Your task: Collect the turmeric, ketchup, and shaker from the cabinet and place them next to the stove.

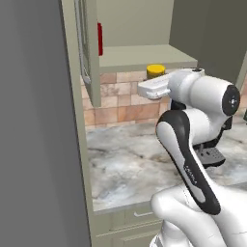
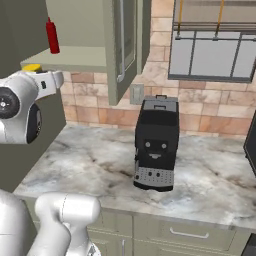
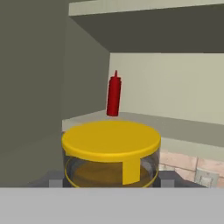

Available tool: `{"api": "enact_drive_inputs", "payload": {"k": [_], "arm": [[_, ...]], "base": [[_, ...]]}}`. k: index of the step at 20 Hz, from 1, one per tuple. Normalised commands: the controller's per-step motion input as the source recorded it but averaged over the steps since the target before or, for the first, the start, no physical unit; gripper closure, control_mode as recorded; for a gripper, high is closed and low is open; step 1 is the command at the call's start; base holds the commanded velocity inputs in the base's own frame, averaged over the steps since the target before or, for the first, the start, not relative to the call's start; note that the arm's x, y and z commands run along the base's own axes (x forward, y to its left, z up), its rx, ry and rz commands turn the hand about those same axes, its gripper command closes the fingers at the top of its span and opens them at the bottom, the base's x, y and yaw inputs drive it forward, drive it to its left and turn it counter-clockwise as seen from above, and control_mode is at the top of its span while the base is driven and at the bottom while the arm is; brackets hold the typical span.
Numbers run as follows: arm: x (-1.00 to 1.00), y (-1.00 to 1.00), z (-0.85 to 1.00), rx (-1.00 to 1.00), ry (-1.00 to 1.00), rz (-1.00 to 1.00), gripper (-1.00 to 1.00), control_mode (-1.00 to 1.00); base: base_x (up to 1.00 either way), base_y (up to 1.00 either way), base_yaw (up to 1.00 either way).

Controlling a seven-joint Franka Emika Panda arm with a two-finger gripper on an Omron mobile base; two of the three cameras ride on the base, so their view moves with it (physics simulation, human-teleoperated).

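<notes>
Turmeric sits clamped in the tool at lower centre, carried clear of the cabinet for the stove.

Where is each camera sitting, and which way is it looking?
Left base view: behind the arm's left, looking forward at the open cabinet, turmeric and counter; the white arm rises lower right.
Right base view: behind the arm's right, facing the ketchup, the counter and coffee machine; arm at left.
Hand view: on the hand, looking along the gripper at the turmeric, close up.
All three share the ketchup and the turmeric.
</notes>
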Motion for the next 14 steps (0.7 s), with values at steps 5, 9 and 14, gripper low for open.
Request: {"api": "enact_drive_inputs", "payload": {"k": [5,9,14], "arm": [[-0.86,-0.43,-0.09,0.00,0.00,0.00,1.00,-1.00],[-0.87,-0.44,-0.27,0.00,0.00,0.02,1.00,-1.00],[-0.83,-0.27,-0.46,-0.01,0.00,0.07,1.00,-1.00]], "base": [[0.00,0.00,0.00],[0.00,0.00,0.00],[0.00,0.00,0.00]]}}
